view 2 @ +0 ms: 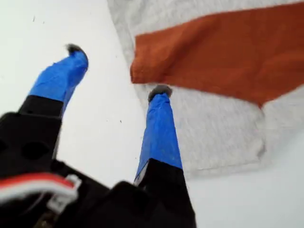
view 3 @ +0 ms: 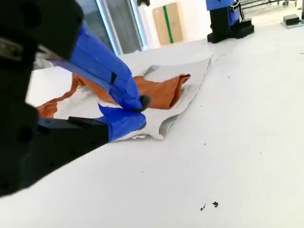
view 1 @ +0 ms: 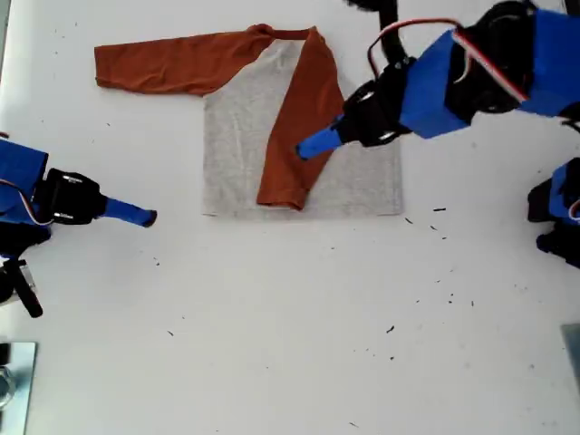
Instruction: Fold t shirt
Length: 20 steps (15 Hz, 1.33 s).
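Lying flat on the white tabletop (view 1: 272, 344), the small heather-grey raglan t shirt with rust-orange sleeves and collar (view 1: 240, 136) is seen in the upper middle of the exterior view. One orange sleeve (view 1: 163, 63) is stretched out toward the exterior view's left. The other sleeve (view 1: 294, 136) is laid diagonally across the grey body, its cuff near the hem. My first gripper (view 2: 118, 70) is held above the shirt, close to that cuff, with its blue-taped jaws spread wide and nothing between them. My second gripper (view 3: 137, 113) is kept low over the bare table, beside the shirt's lower corner at the exterior view's left. Its jaws are drawn together on nothing.
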{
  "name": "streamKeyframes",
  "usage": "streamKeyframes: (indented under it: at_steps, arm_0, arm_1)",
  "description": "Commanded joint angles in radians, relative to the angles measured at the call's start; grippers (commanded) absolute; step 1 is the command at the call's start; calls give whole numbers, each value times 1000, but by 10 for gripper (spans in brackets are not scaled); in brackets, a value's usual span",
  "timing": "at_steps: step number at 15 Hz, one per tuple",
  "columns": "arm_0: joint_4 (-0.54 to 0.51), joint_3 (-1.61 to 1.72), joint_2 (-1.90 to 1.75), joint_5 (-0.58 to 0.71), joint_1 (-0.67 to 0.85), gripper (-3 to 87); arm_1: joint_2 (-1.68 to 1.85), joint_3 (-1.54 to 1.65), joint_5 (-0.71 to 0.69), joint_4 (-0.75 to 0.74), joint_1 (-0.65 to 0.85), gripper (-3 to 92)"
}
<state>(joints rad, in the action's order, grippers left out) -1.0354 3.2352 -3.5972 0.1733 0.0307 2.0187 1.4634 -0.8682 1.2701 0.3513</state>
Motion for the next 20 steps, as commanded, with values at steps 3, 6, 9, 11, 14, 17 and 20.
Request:
streamKeyframes:
  at_steps: [3, 6, 9, 11, 14, 17, 20]
  arm_0:
    - [8, 9, -6, -5, 14, 6]
    - [9, 9, 0, -6, 21, 8]
    - [12, 9, 12, -21, 54, 1]
    - [11, 9, 9, -58, 64, -2]
    - [8, -2, 57, -291, 72, -4]
    - [-51, -426, 620, -511, 18, -4]
    - [-491, -1206, 1224, -350, 195, -4]
  arm_1:
    - [963, 761, 80, 120, 204, 144]
    - [1491, 1381, 270, 115, 81, 35]
    - [1485, 1624, 365, 95, 44, 35]
    - [1485, 1614, 333, 107, 94, 35]
    - [1485, 1618, 334, 103, 89, 35]
    - [1485, 1621, 324, 98, 89, 35]
    - [1485, 1623, 319, 97, 83, 35]
